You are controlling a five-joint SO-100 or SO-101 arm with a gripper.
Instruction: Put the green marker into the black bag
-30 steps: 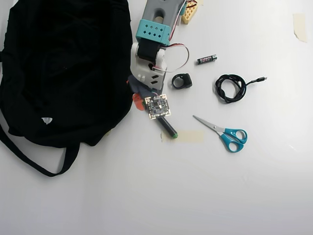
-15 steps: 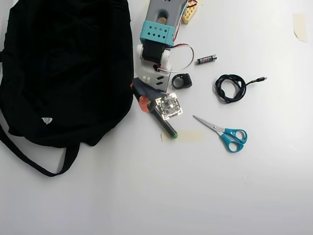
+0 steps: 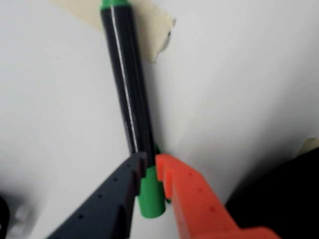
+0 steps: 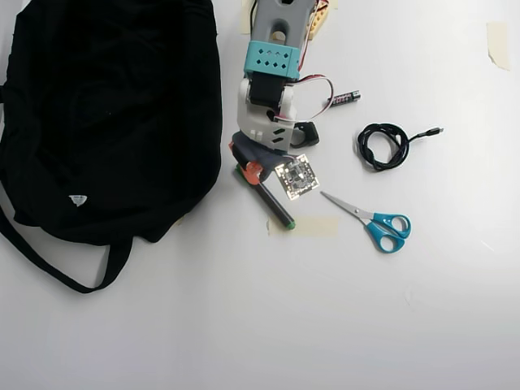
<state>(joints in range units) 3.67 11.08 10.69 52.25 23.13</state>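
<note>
The green marker [image 4: 272,205] lies slanted on the white table just right of the black bag [image 4: 106,114], its lower green end on a strip of tape. In the wrist view the marker [image 3: 127,94] shows a dark barrel, with the green cap low in the frame. My gripper [image 3: 149,167] has its dark finger [image 3: 109,204] and orange finger [image 3: 194,204] pressed against either side of the marker at the cap end. From overhead, the gripper [image 4: 248,172] sits over the marker's upper end, close to the bag's edge. A dark corner at the lower right is the bag [image 3: 294,194].
Teal-handled scissors [image 4: 378,223] lie right of the marker. A coiled black cable [image 4: 383,146], a small battery [image 4: 344,98] and a black ring-shaped part [image 4: 307,135] lie further up. Beige tape [image 4: 313,226] sits under the marker's end. A bag strap [image 4: 57,264] trails at the lower left.
The gripper has swung to the right, away from the bag's edge, and onto the marker's upper end. The marker itself has not shifted.
</note>
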